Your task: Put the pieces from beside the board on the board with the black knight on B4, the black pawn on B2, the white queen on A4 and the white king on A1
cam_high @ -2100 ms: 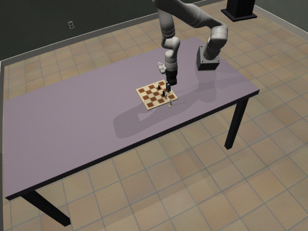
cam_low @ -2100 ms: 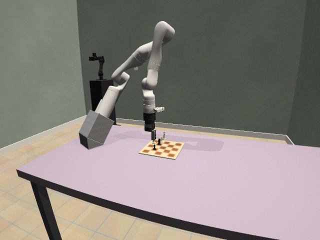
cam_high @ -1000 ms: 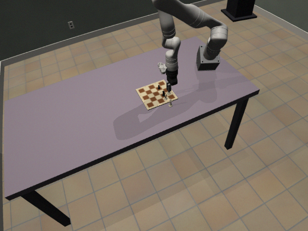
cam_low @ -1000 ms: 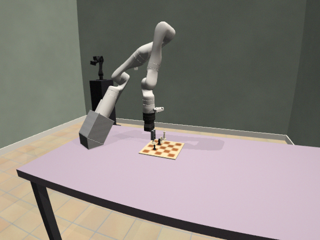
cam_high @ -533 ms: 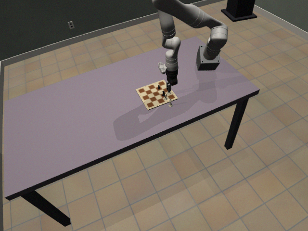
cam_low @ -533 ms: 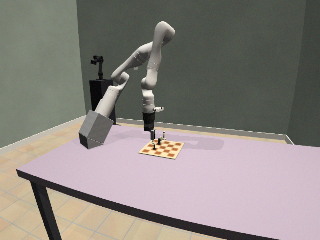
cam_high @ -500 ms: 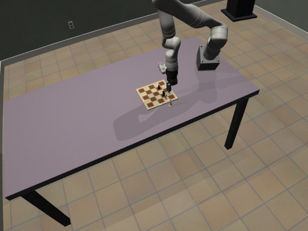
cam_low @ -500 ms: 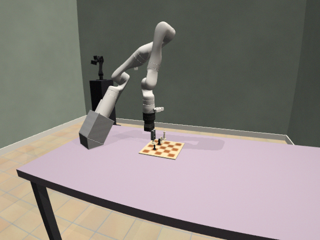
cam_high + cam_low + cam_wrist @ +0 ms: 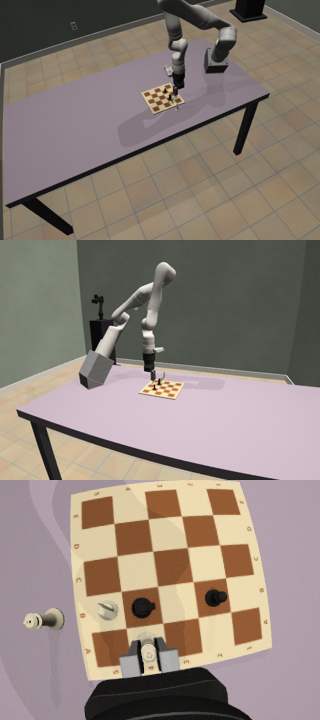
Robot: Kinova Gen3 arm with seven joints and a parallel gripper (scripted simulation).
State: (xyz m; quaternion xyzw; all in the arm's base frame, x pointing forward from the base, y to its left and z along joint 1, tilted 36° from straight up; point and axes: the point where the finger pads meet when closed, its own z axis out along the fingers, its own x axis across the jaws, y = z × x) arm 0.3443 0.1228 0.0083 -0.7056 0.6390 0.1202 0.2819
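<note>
My gripper is shut on the white queen. The queen is upright over A4, its base at or just above the board; I cannot tell if it touches. The black knight stands on B4, close to the queen. The black pawn stands on B2. The white king stands upright on the table beside the board's 5 side. The fingers partly hide the queen.
Another white piece stands on B5, beside the knight and diagonal to the queen; its kind is hard to tell. The arm's base stands at the table's end.
</note>
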